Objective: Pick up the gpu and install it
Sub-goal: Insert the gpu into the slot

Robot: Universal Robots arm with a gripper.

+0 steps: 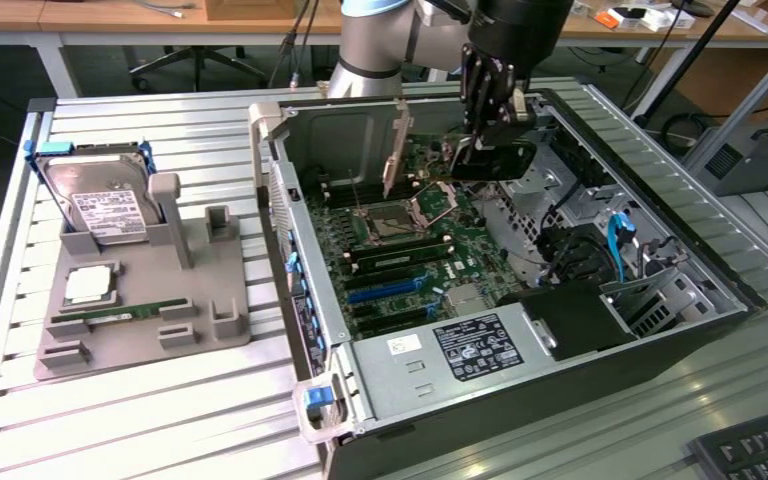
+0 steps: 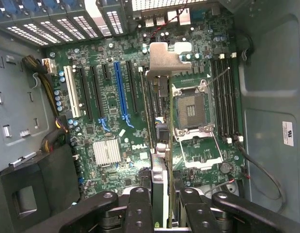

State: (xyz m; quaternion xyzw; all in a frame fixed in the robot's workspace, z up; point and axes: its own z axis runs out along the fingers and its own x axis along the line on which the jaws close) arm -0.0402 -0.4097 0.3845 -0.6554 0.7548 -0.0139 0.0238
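My gripper (image 1: pixel 491 128) hangs inside the open computer case (image 1: pixel 297 300), above the motherboard (image 1: pixel 418 250) and to the exterior view's right of the open CPU socket (image 1: pixel 391 220). It is shut on the gpu (image 1: pixel 494 160), which shows as a dark block just under the fingers. In the wrist view the gpu (image 2: pixel 159 189) is a thin card seen edge-on between the fingers of the gripper (image 2: pixel 162 206). Its silver end bracket (image 2: pixel 164 58) points away over the board. The card hovers beside the CPU socket (image 2: pixel 192 109), not seated in any slot.
Expansion slots (image 2: pixel 121 92) and a small heatsink (image 2: pixel 107 151) lie beside the card. The power supply (image 1: pixel 451 345) fills the case's near corner. On the exterior view's left a grey fixture (image 1: pixel 157 330) holds a hard drive (image 1: pixel 104 205), a CPU chip (image 1: pixel 87 285) and a memory stick (image 1: pixel 117 315).
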